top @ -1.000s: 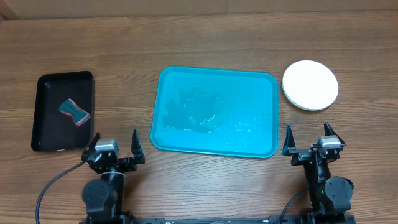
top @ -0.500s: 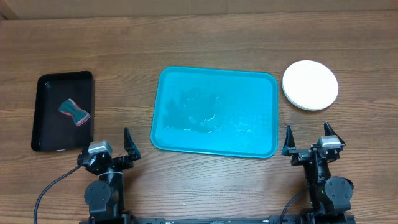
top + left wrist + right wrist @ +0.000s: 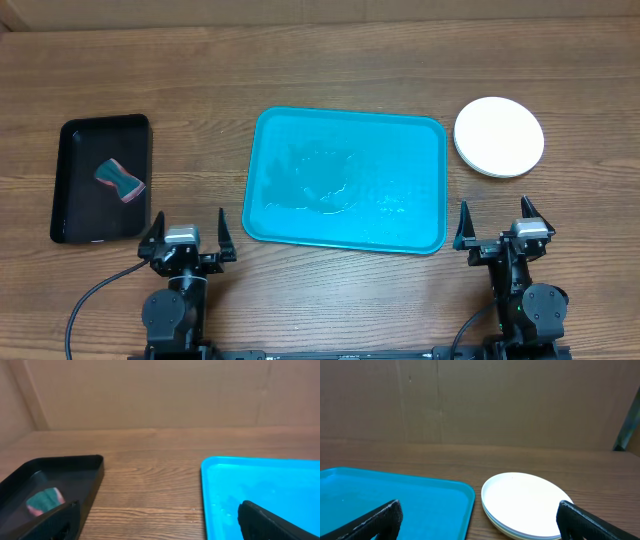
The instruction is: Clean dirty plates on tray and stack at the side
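The turquoise tray (image 3: 410, 135) lies at the table's middle with nothing on it but a wet patch; it also shows in the left wrist view (image 3: 260, 472) and the right wrist view (image 3: 395, 497). The plates (image 3: 499, 136) sit stacked right of the tray, white one on top, the others only showing as thin edges in the right wrist view (image 3: 525, 502). My left gripper (image 3: 187, 240) is open and empty near the front edge, between the black tray and the turquoise tray. My right gripper (image 3: 503, 228) is open and empty in front of the plate stack.
A smaller black tray (image 3: 75, 135) at the left holds a teal and pink sponge (image 3: 120, 179); both show in the left wrist view, the black tray (image 3: 80, 467) and sponge (image 3: 45, 500). A cardboard wall (image 3: 480, 400) stands behind the table.
The left gripper has swung back to the right after turning left half a second ago, and points straight ahead again. The right arm, tray and plates have not moved.
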